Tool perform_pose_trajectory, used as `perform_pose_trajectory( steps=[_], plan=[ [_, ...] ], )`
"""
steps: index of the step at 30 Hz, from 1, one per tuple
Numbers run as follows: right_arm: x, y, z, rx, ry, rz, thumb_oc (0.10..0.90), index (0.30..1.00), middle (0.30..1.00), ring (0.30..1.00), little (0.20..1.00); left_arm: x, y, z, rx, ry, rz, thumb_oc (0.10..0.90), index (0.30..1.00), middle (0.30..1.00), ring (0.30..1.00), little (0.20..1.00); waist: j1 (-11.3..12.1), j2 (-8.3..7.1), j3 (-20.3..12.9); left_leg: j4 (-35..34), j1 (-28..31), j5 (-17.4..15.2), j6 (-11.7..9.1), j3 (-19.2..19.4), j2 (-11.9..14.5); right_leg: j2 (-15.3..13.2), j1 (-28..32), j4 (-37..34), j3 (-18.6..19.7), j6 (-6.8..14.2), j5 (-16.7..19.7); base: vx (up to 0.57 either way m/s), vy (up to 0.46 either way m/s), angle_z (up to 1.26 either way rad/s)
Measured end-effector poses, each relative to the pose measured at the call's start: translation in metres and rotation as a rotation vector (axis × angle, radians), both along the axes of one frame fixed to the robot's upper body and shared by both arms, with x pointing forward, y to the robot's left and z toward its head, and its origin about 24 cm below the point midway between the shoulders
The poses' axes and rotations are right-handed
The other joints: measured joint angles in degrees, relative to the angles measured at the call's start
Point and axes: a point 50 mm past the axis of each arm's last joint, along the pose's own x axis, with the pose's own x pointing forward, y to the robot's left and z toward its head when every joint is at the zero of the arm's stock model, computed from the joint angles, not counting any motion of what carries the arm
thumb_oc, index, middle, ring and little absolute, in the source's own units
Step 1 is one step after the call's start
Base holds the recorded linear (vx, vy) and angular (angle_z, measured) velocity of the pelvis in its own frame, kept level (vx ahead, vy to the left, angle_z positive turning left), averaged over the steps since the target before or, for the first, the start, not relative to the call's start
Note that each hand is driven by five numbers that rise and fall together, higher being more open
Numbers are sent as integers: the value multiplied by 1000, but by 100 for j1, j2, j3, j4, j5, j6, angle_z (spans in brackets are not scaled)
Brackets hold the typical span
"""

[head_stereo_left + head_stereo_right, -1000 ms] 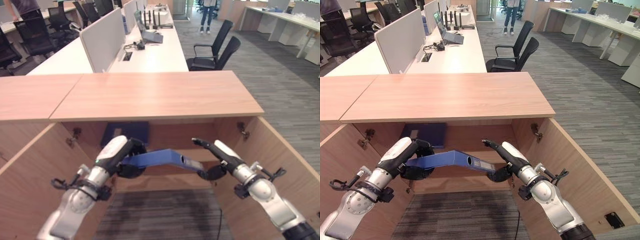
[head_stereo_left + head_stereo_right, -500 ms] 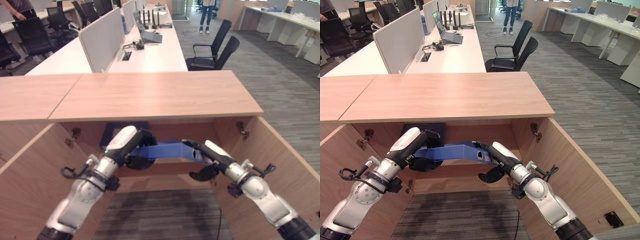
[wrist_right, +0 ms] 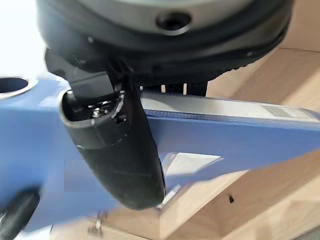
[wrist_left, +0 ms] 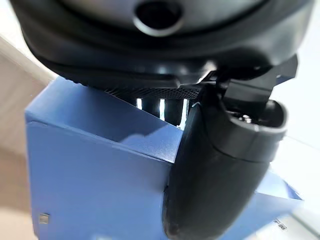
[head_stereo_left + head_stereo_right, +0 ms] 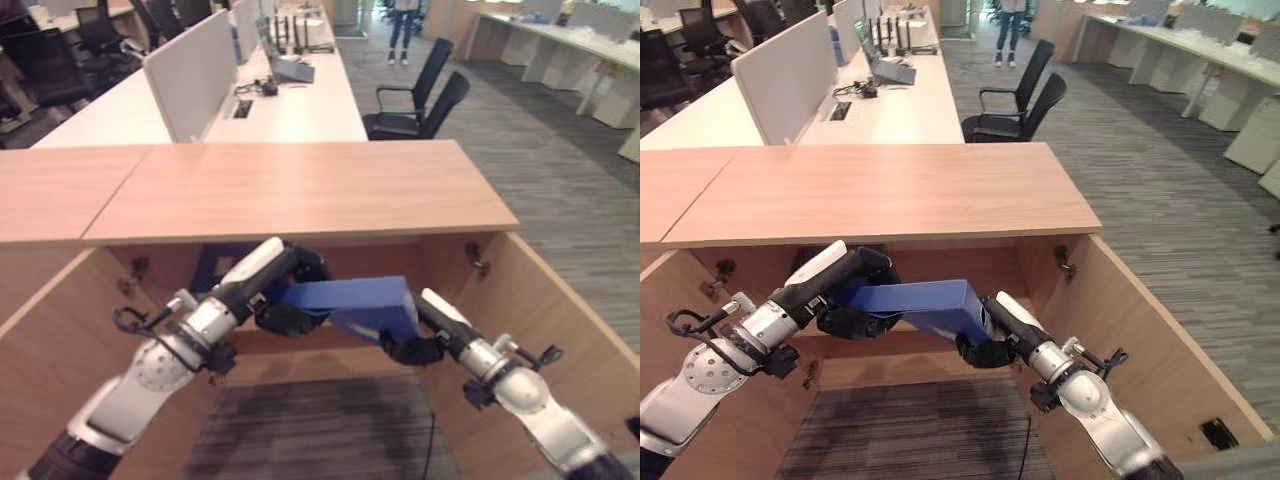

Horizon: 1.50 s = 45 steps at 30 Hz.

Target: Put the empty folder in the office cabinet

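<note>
While the cabinet (image 5: 300, 190) stands open below its wooden top, we see the blue folder (image 5: 350, 305) between both hands just inside the opening, under the front edge of the top. The left hand (image 5: 290, 290) grips the folder's left end: its fingers curl over the upper edge and, in the left wrist view, its thumb (image 4: 220, 165) presses flat against the blue face while the other fingers wrap behind. The right hand (image 5: 985, 335) is closing on the folder's right end from below and beside; in the right wrist view its thumb (image 3: 120, 150) lies across the blue cover (image 3: 210, 135) and the fingers pass behind the spine. The folder lies nearly level, its broad face turned toward us, not yet resting on the shelf (image 5: 320, 345) inside. Behind it, at the back left of the cabinet, a dark blue binder (image 5: 215, 262) lies flat on the shelf.

Compared with a second ago, the folder sits higher and deeper in the opening, and it has turned from showing its thin edge to showing a wider face. The two hands have come closer together, and the right hand's fingers, which pointed out straight before, are now closing on the folder. Beyond the cabinet, white desks (image 5: 290, 100) and black chairs (image 5: 420, 90) fill the office, and a person's legs (image 5: 405, 25) stand far back.
</note>
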Motion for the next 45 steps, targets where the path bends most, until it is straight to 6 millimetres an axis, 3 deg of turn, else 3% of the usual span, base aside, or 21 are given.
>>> perform_pose_trajectory(
  steps=[2, 8, 13, 14, 15, 21, 24, 25, 27, 29, 31, 32, 33, 34, 35, 36, 37, 40, 43, 45],
  plan=[
    [-8, 9, -11, 44, 50, 8, 400, 300, 300, 300, 300, -1, 9, 0, 5, 77, -16, 546, 519, 519, 519, 519, 52, 15, 2, 0, -6, 6, -15, -11, 14, 10, -23, -21, -11, 13, -12, -4, 20, 7],
    [-31, 4, -32, 102, 166, -11, 400, 300, 300, 300, 300, -12, 13, -12, -98, 230, -57, 544, 516, 516, 516, 516, 177, 32, 0, 1, 8, 8, -13, -22, -14, -17, -5, 10, -25, -8, 5, -4, 26, 1],
    [-38, 4, -37, 109, 196, -8, 400, 300, 300, 300, 300, -17, 15, -18, -109, 265, -54, 560, 540, 540, 540, 540, 179, 35, -1, 0, 12, 7, -12, -16, -33, -34, -3, 11, -20, -1, 9, -3, 41, -1],
    [-40, 4, -38, 113, 206, -6, 400, 300, 300, 300, 300, -17, 15, -19, -109, 271, -55, 591, 587, 587, 587, 587, 176, 42, -1, 0, 13, 8, -12, -15, -33, -40, -1, 4, -22, 7, 4, -2, 101, 0],
    [-40, 4, -39, 122, 212, -9, 400, 300, 300, 300, 300, -19, 16, -20, -125, 278, -51, 800, 900, 900, 900, 900, 186, 45, -3, -1, 15, 8, -10, -18, -42, -45, -1, 12, -21, 9, 6, -2, 101, 0],
    [-52, -3, -52, 130, 310, -61, 400, 300, 300, 300, 300, -31, 15, -24, -346, 253, -54, 800, 900, 900, 900, 900, 197, 111, 1, -22, 8, 2, 48, -14, -97, -88, -12, 16, -2, 37, 27, -26, 127, -1],
    [-68, -19, -63, 97, 378, -119, 400, 300, 300, 300, 300, -42, 28, -45, -422, 298, 51, 800, 900, 900, 900, 900, 186, 320, 0, -24, -9, -27, 124, 6, -161, -164, -57, 76, 14, 127, -6, -44, 162, -4],
    [-72, -28, -67, 71, 404, -144, 400, 300, 300, 300, 300, -50, 40, -62, -438, 363, 124, 800, 900, 900, 900, 900, 162, 424, -13, -25, -90, -41, 180, 25, -216, -192, -279, 328, 58, 183, -63, -19, 140, -12],
    [-73, -36, -68, 51, 418, -164, 400, 300, 300, 300, 300, -60, 56, -87, -453, 470, 232, 800, 900, 900, 900, 900, 158, 507, 20, -1, -167, 22, 272, 173, -235, -215, -552, 710, 121, 238, -178, -3, 102, -22],
    [-74, -39, -71, 43, 435, -178, 400, 300, 300, 300, 300, -68, 68, -104, -457, 541, 318, 800, 900, 900, 900, 900, 164, 482, 36, 0, -153, 20, 292, 217, -282, -243, -652, 850, 160, 266, -230, 8, 64, -31],
    [-73, -43, -72, 40, 439, -197, 400, 300, 300, 300, 300, -93, 87, -152, -633, 657, 586, 800, 900, 900, 900, 900, 200, 430, 98, -4, -159, 5, 371, 488, -316, -419, -982, 1294, -235, 205, -450, 25, -5, -57],
    [-71, -40, -75, 49, 448, -198, 400, 300, 300, 300, 300, -117, 90, -179, -695, 746, 693, 800, 900, 900, 900, 900, 275, 300, 192, -24, -181, -79, 344, 607, -333, -627, -1138, 1383, -686, 267, -491, -4, -88, -57],
    [-70, -37, -75, 63, 446, -204, 400, 300, 300, 300, 300, -127, 92, -191, -740, 760, 777, 800, 900, 900, 900, 900, 295, 295, 190, -25, -191, -111, 375, 678, -348, -720, -1204, 1417, -818, 290, -456, -6, -117, -58],
    [-69, -34, -76, 74, 449, -204, 400, 300, 300, 300, 300, -139, 87, -218, -847, 809, 902, 800, 900, 900, 900, 900, 265, 225, 226, -23, -276, -112, 361, 705, -343, -737, -1332, 1442, -987, 356, -405, 39, -109, -38],
    [-64, -31, -75, 83, 441, -202, 400, 300, 300, 300, 300, -146, 85, -240, -931, 843, 1054, 800, 900, 900, 900, 900, 264, 318, 211, 8, -401, -89, 360, 709, -333, -726, -1558, 1496, -988, 375, -402, 229, -133, -21],
    [-44, -18, -69, 119, 401, -193, 400, 300, 300, 300, 300, -153, 66, -274, -972, 998, 1310, 800, 900, 900, 900, 900, 130, 130, 459, 52, -685, -43, 357, 691, -333, -660, -2043, 1284, -722, 478, -368, 200, -108, -13],
    [-39, -12, -66, 134, 387, -183, 400, 300, 300, 300, 300, -159, 56, -279, -954, 1066, 1310, 800, 900, 900, 900, 900, 65, 7, 591, 24, -725, 3, 366, 672, -340, -645, -2174, 1052, -724, 546, -299, 238, -117, 7],
    [-38, -15, -69, 124, 404, -232, 400, 300, 300, 300, 300, -180, 27, -299, -1005, 1206, 1435, 800, 900, 900, 900, 900, 54, -71, 688, -24, -633, -28, 313, 540, -332, -690, -2132, 407, -760, 569, -195, 261, -120, 30],
    [-24, -11, -63, 82, 379, -197, 400, 300, 300, 300, 300, -203, 30, -305, -927, 1268, 1580, 800, 900, 900, 900, 900, 43, -38, 685, -25, -512, -154, 121, 477, -211, -717, -2187, 692, -1136, 480, -51, 250, -112, 7],
    [-9, -11, -51, 74, 339, -184, 400, 300, 300, 300, 300, -220, 31, -306, -815, 1324, 1603, 800, 900, 900, 900, 900, 45, 133, 677, -22, -515, -271, -69, 441, 25, -516, -2257, 794, -1268, 468, 77, 320, -153, -8]
  ],
)
